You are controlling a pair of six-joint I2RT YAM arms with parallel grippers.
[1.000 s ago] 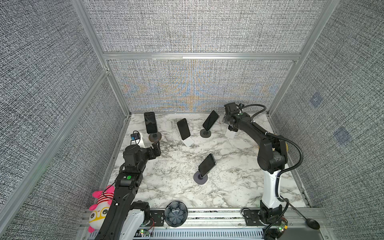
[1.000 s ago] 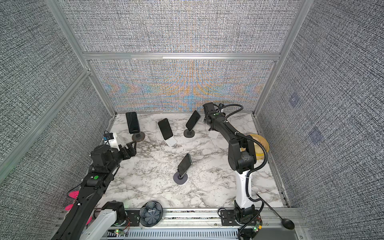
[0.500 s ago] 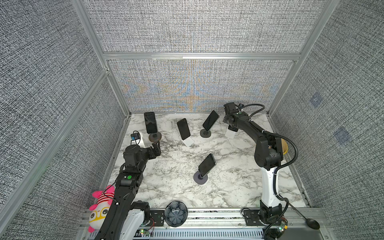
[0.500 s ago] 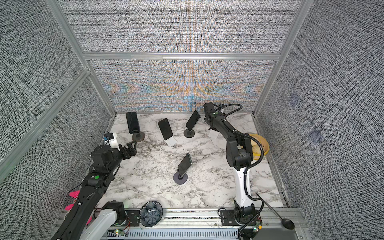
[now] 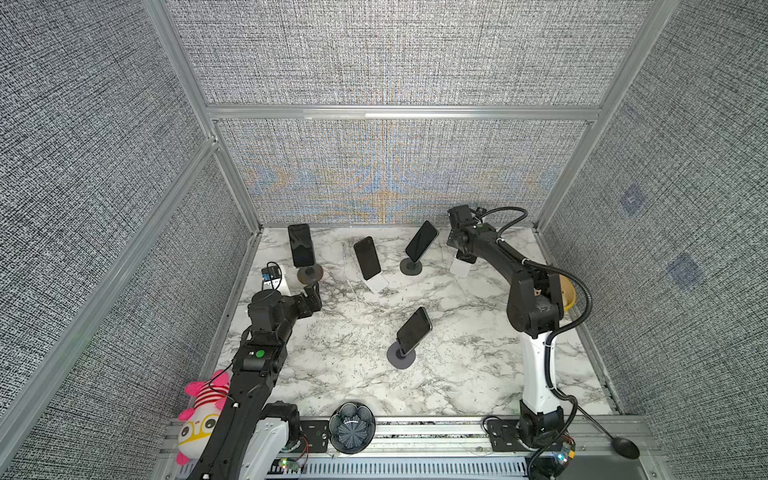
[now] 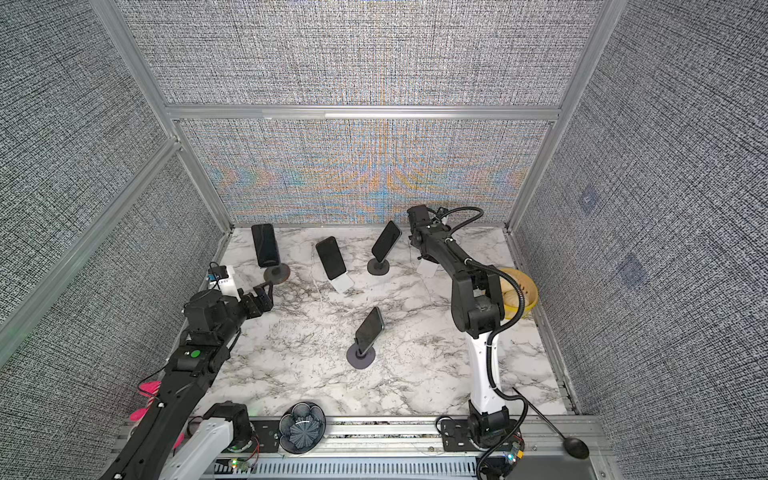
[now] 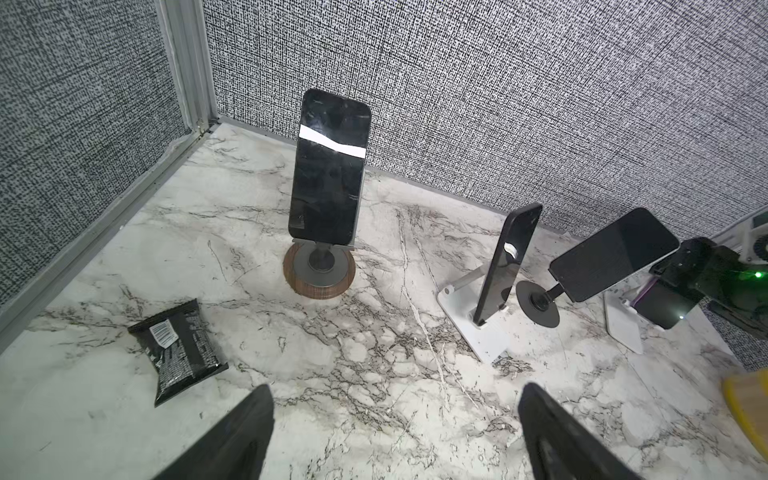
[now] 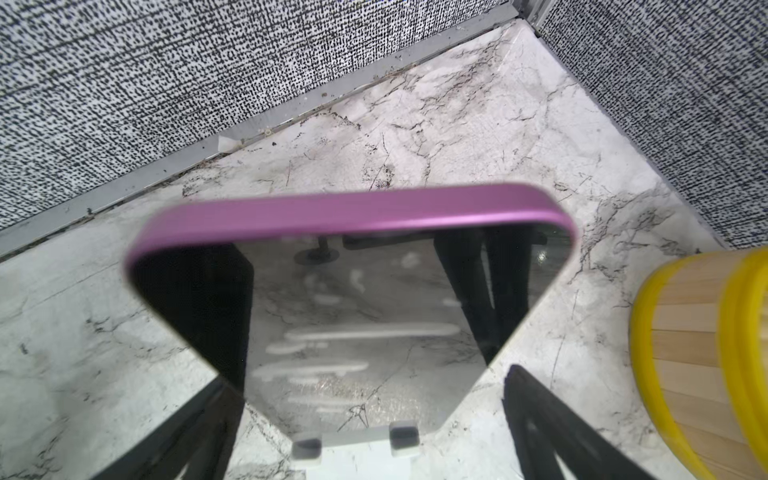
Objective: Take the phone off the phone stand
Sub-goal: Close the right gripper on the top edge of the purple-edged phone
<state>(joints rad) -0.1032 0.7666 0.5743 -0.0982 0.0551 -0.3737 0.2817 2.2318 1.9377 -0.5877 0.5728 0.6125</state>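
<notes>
The marble table is filling the floor of the grey-walled cell. The right arm is reaching from its near-right base to the far right corner, and the left arm is stretching along the left edge towards the far side.

A yellow-rimmed wooden basket is sitting at the right edge, just beside the right arm's elbow. A pink plush toy is lying off the table at the near left, and a dark bowl is resting on the near rail.

The right gripper is standing wide open, its fingers flanking the purple-edged phone. Whether they are touching it cannot be told. That phone is leaning in its white stand at the far right, its lower edge sitting behind the stand's two lips.

The left gripper is also gaping wide and holding nothing, hovering over bare marble at the left.

Four other phones are propped on stands: one on a wood-rimmed round base at the far left, one on a white stand right of it, one on a black disc further right, and one on a grey disc mid-table.

A black packet is lying flat near the left wall.
</notes>
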